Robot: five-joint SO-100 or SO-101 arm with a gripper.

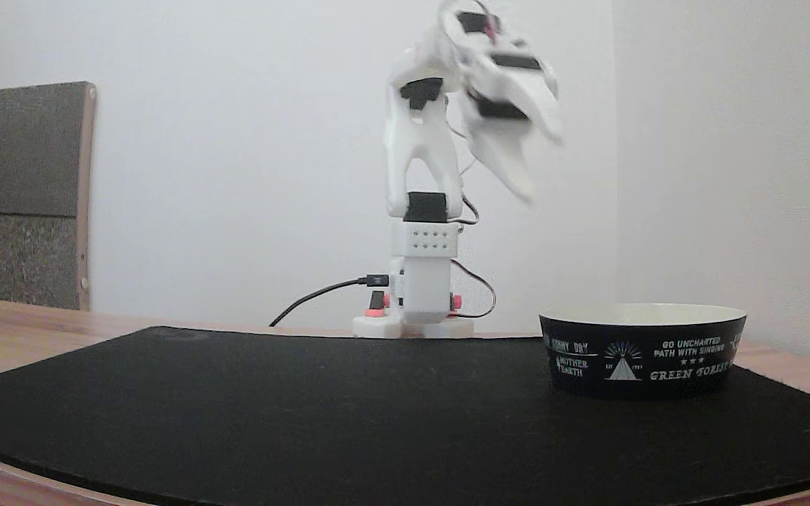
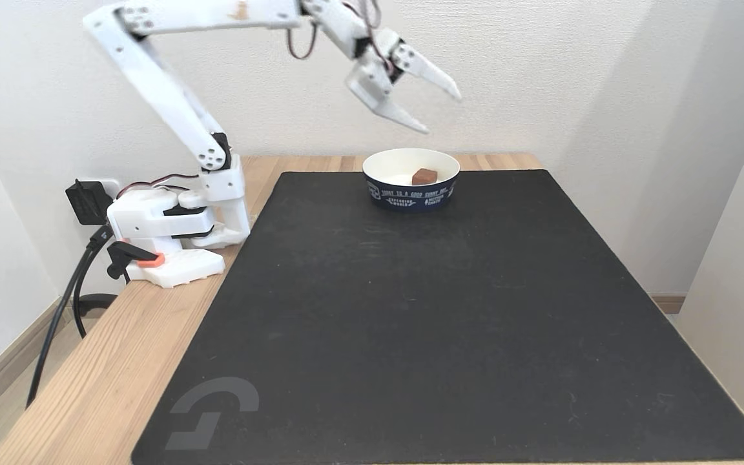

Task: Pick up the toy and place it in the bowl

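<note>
Nearest you in a fixed view, the black mat (image 2: 449,323) covers most of the wooden table (image 2: 94,387), a grey logo printed at its near left corner. At the mat's far edge stands the bowl (image 2: 411,192), wide and shallow, dark outside with white lettering, cream-white within. In a fixed view set low at table height, the bowl (image 1: 644,355) sits at the right, showing a small triangle emblem among the lettering.

The toy (image 2: 423,175), a small reddish-brown block, lies inside the bowl, right of centre against the pale interior. It looks far smaller than the bowl; its finer surface detail is too small for you to make out.

Above it hangs your gripper (image 2: 442,113), its two white fingers spread wide and holding nothing, touching nothing. From the low camera the gripper (image 1: 542,172) appears blurred, high over the mat and left of the bowl.

The toy rests below the parted fingers, clear of them, with open air between the lower fingertip and the bowl's rim. Behind, the white arm (image 2: 172,103) rises from its base at the table's left edge.
</note>
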